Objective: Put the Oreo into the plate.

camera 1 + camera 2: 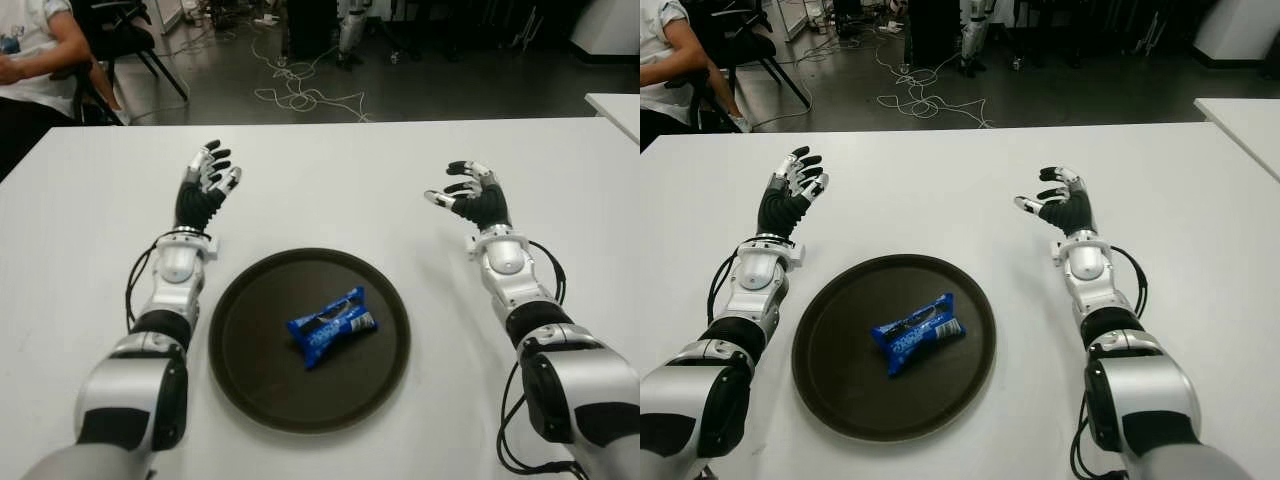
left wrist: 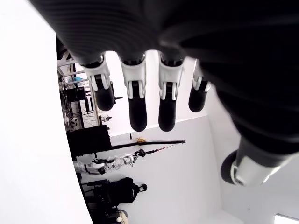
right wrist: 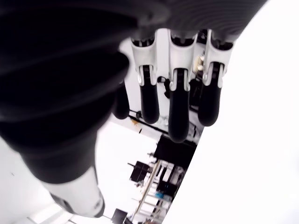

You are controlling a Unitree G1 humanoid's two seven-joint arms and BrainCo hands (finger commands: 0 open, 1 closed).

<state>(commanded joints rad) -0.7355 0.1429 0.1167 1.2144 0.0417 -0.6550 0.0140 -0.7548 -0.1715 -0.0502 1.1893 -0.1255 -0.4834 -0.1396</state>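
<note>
A blue Oreo pack (image 1: pixel 333 326) lies inside the round dark brown plate (image 1: pixel 250 370), a little right of its centre. My left hand (image 1: pixel 208 178) shows over the white table to the plate's far left, fingers spread and holding nothing. My right hand (image 1: pixel 468 193) shows to the plate's far right, fingers relaxed and empty. In the left wrist view the fingers (image 2: pixel 138 103) hang straight with nothing between them. The right wrist view shows its fingers (image 3: pixel 178 107) likewise extended and empty.
The white table (image 1: pixel 330 180) stretches around the plate. A person sits on a chair beyond the table's far left corner (image 1: pixel 35 60). Cables (image 1: pixel 300 90) lie on the floor behind. Another white table's corner (image 1: pixel 615 105) shows at the right.
</note>
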